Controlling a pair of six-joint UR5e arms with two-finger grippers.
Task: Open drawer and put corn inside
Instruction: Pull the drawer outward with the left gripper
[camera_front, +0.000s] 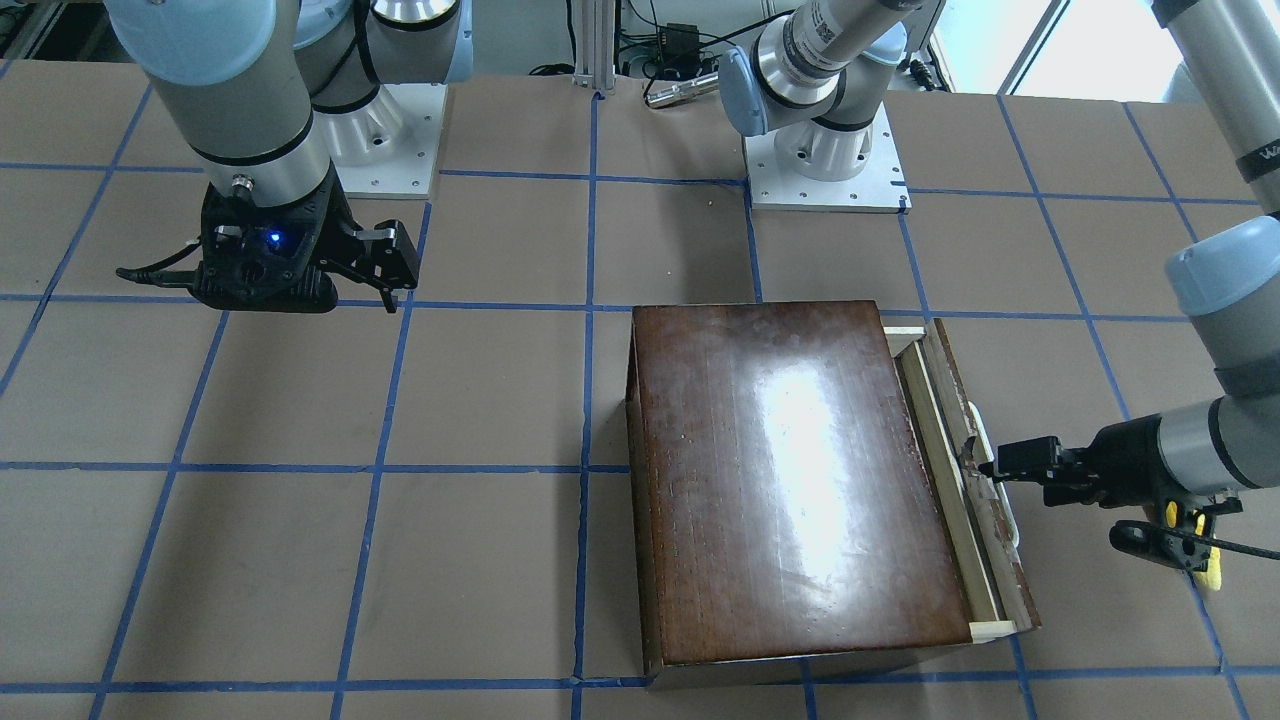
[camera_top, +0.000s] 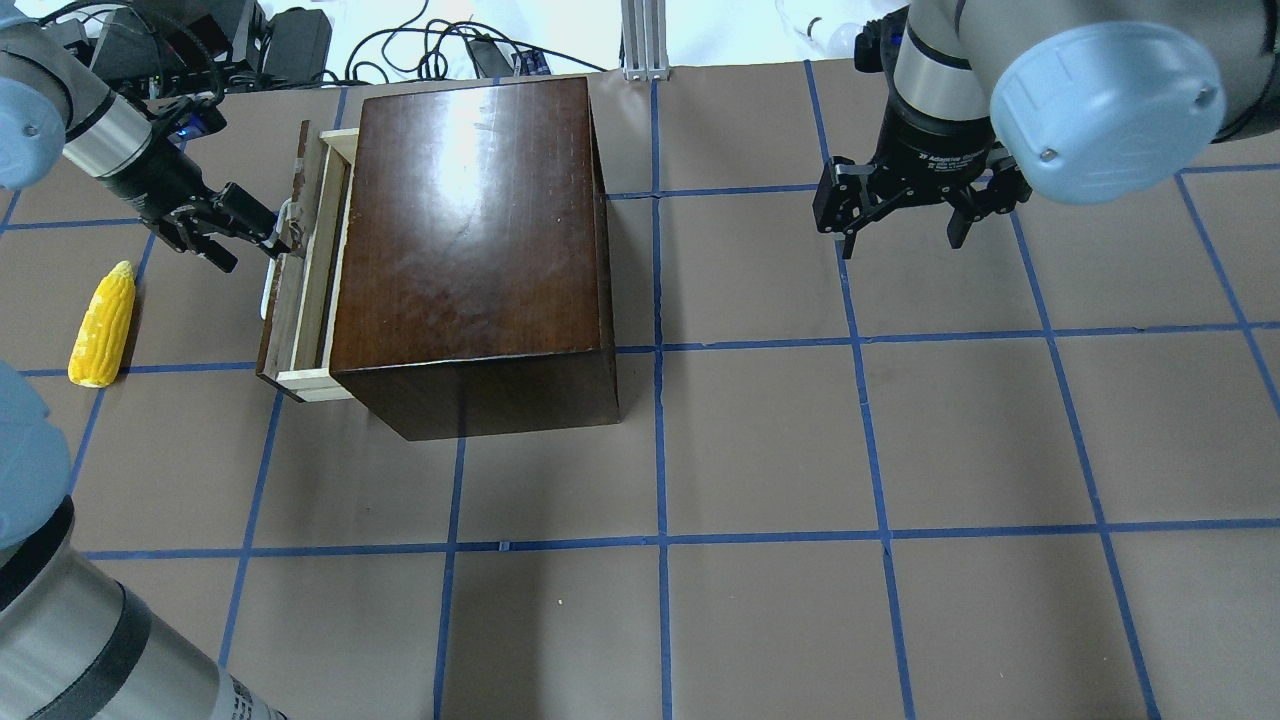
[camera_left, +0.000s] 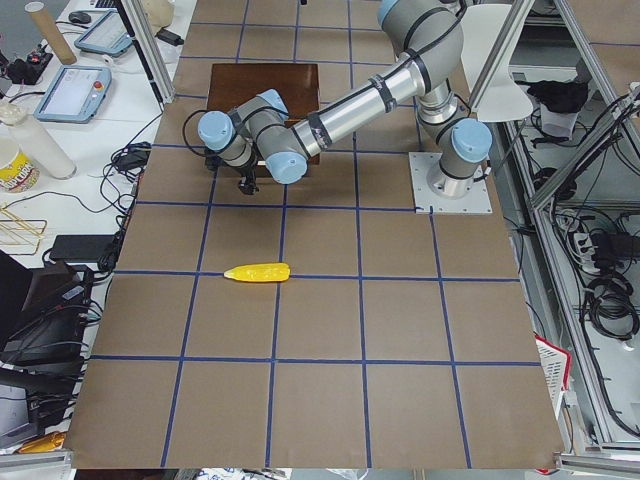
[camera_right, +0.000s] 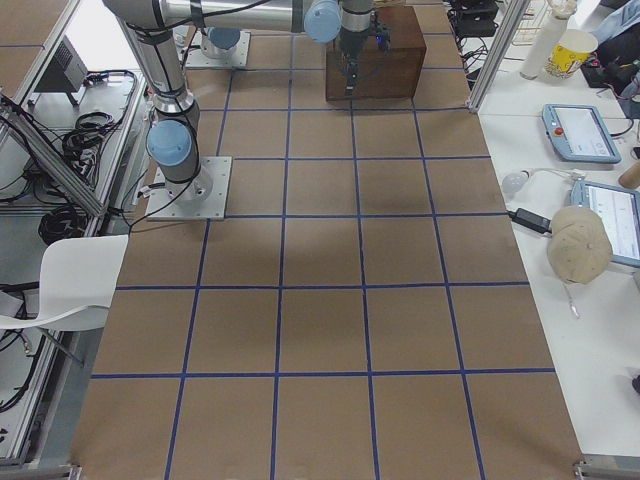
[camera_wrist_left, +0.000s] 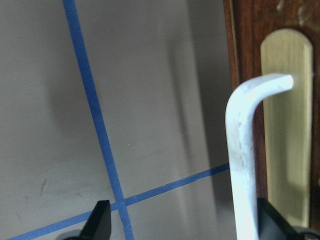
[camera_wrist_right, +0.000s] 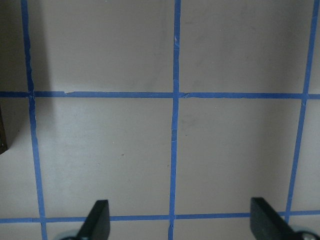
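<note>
The dark-brown box (camera_top: 470, 250) stands at the table's back left. Its drawer (camera_top: 312, 250) sticks out a little on the box's left side, showing pale wood behind the dark front panel (camera_front: 985, 540). My left gripper (camera_top: 245, 228) is open at the drawer's white handle (camera_wrist_left: 241, 150). The handle lies between the fingers, close to one finger (camera_wrist_left: 272, 220). The yellow corn (camera_top: 103, 325) lies on the table left of the drawer, apart from the gripper; it also shows in the exterior left view (camera_left: 257, 272). My right gripper (camera_top: 900, 232) is open and empty, hovering right of the box.
Brown paper with a blue tape grid (camera_top: 660, 345) covers the table. The arm bases (camera_front: 825, 160) stand at the robot's side. Cables and gear (camera_top: 300, 50) lie beyond the far edge.
</note>
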